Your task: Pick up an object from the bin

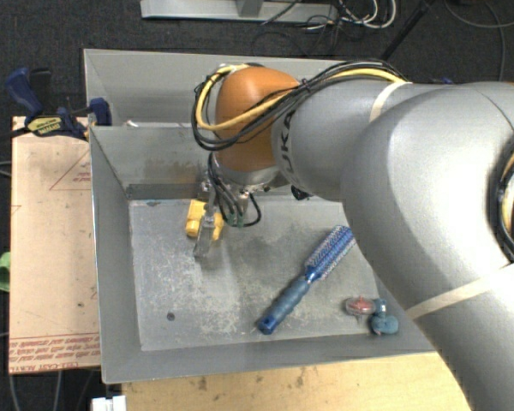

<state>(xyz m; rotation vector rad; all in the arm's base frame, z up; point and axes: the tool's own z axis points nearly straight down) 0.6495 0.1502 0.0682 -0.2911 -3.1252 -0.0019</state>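
Near the back left of the grey bin [111, 229], the gripper [207, 234] is low over the floor, at a small yellow thing [194, 218] that lies touching or just beside it. Whether the gripper is open or closed cannot be told. Well apart, toward the front right, lie a blue hairbrush [308, 279], a small pinkish piece [358, 306] and a small blue piece [383, 322].
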